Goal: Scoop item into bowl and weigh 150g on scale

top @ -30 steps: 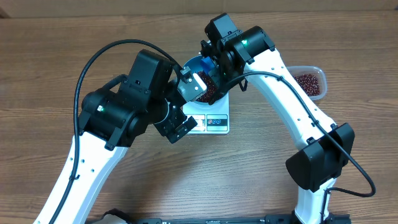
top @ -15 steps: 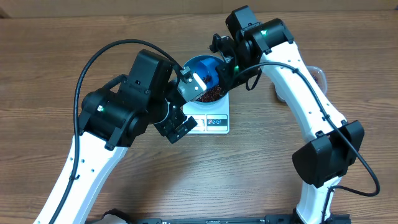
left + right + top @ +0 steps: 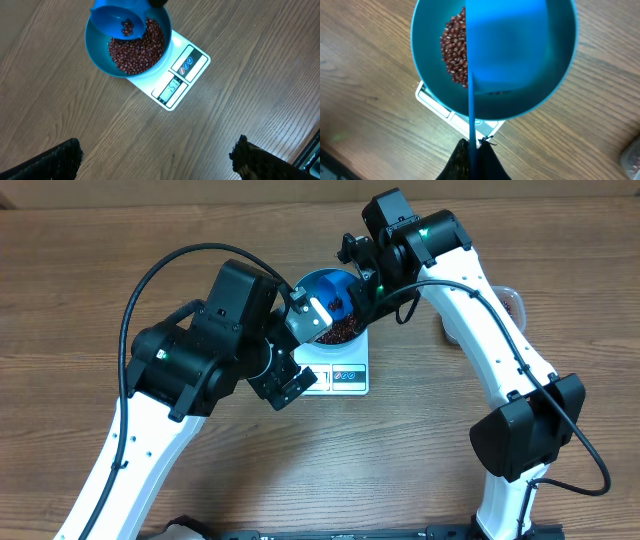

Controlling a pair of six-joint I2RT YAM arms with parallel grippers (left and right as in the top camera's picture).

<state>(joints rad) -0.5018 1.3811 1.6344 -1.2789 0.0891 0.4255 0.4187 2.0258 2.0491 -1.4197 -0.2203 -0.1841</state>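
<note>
Deep blue bowl [image 3: 97,60] upright on flat white scale [image 3: 192,60], ahead of the left fingers [image 3: 50,162]; red-brown beans [image 3: 140,50] heaped inside; scale display nearer the fingers

On the brown wooden counter [image 3: 100,260] lies the flat white rectangular kitchen scale [image 3: 181,75]. The round deep blue bowl [image 3: 96,52] sits on its rear part, with display and buttons bare in front. The small dark red-brown beans [image 3: 142,52] lie heaped in the bowl. Above it hangs a small blue plastic scoop [image 3: 112,17] with a few beans in it. A clear plastic tub [image 3: 513,300] stands well apart to the right, mostly behind an arm.
</note>
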